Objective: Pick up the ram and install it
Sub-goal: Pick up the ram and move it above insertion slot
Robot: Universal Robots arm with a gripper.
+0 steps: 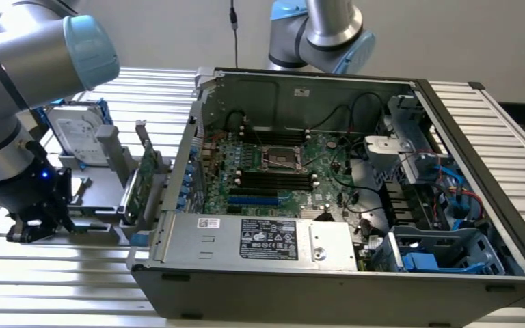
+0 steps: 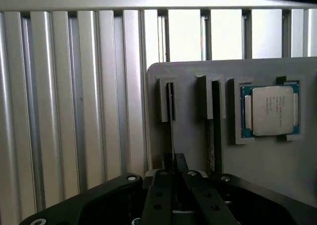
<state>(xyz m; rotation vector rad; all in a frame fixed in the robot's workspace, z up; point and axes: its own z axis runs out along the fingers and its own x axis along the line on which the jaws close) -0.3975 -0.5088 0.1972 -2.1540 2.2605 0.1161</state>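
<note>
– Wrist view first: what is the black robot gripper [image 2: 174,171] doing?

– Its two black fingers [image 2: 157,195] are pulled in close, one on each side of the long thin ram stick [image 2: 171,117]. I see the stick from its edge, like a dark line. To me the jaws look shut on it.

– Where is the ram stick?

– It stands on its edge in a narrow slot of the flat grey plastic holder [image 2: 277,175]. A square silver computer chip [image 2: 270,111] lies in its own pocket of the holder, near the stick but apart from it.

– Is the stick out of its slot?

– No. I think it has been gripped and not yet lifted.

– And the exterior view?

– The gripper [image 1: 39,225] is low at the holder, on the exterior view's left. A tall green card with a metal bracket [image 1: 145,179] stands between it and the big open grey computer case [image 1: 335,287].

– Is anything put in?

– The long black memory slots [image 1: 276,181] inside the case look empty to me. So the picking up has only begun, and the putting in is not done.
</note>
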